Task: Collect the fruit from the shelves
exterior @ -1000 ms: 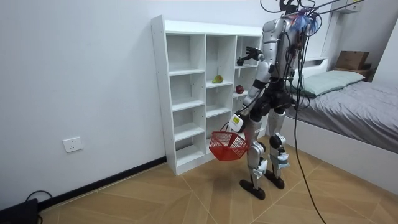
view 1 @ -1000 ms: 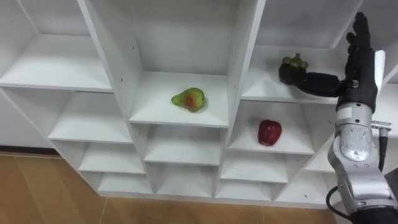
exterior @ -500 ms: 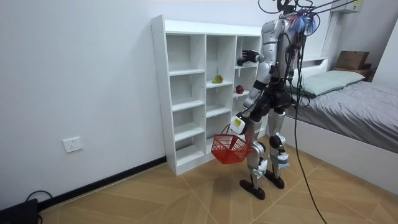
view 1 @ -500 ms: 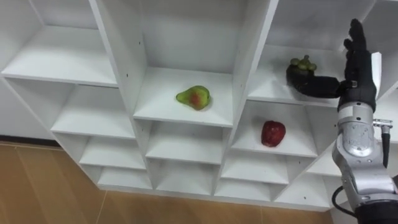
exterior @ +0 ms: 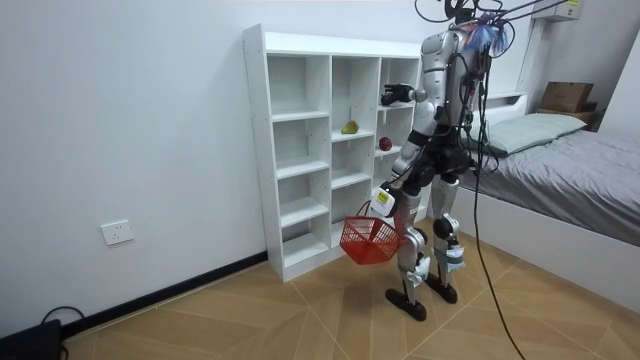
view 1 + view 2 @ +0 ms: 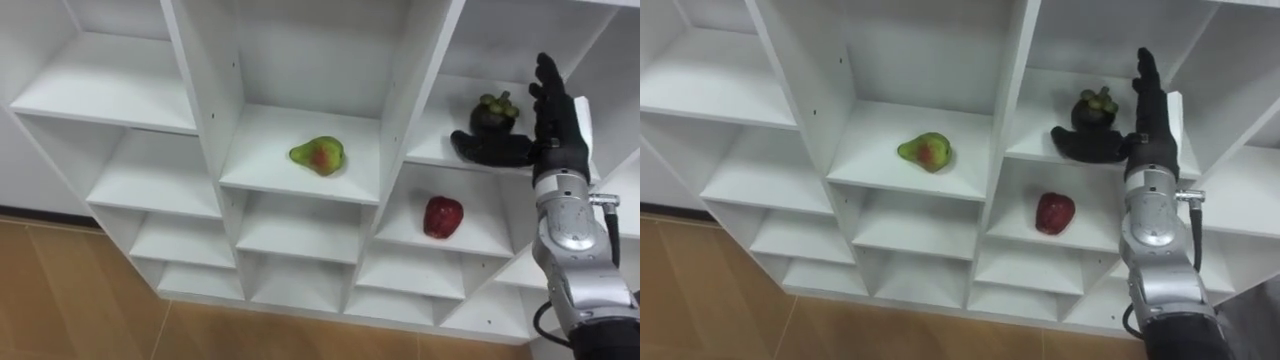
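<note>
The white closet (image 6: 205, 110) is a grid of open compartments, and the robot stands upright close against its front, at the room view's right end. This puts the right-hand column within reach of a raised arm.

A red basket (image 5: 368, 240) hangs low by the robot's thigh from the left hand (image 5: 388, 196). It is kept on the side away from the working arm, probably so fruit can be dropped in once picked. That hand's grip is too small to make out.

Three fruits lie one to a shelf. The pear (image 6: 318, 155) sits near the middle of its shelf in the centre column. The apple (image 6: 442, 216) rests mid-shelf in the column to the right. The dark mangosteen (image 6: 497, 105) is one shelf above the apple, near that shelf's middle and back from the front edge.

The right arm rises almost straight up from the lower right, forearm vertical. The right hand (image 6: 555, 130) is held flat and spread just to the right of the mangosteen. Its fingers (image 6: 548, 85) point upward and its thumb reaches sideways along the shelf's front edge, beneath the fruit. It holds nothing. Whether the thumb touches the mangosteen cannot be told. The pose looks like the opening for a grasp.
</note>
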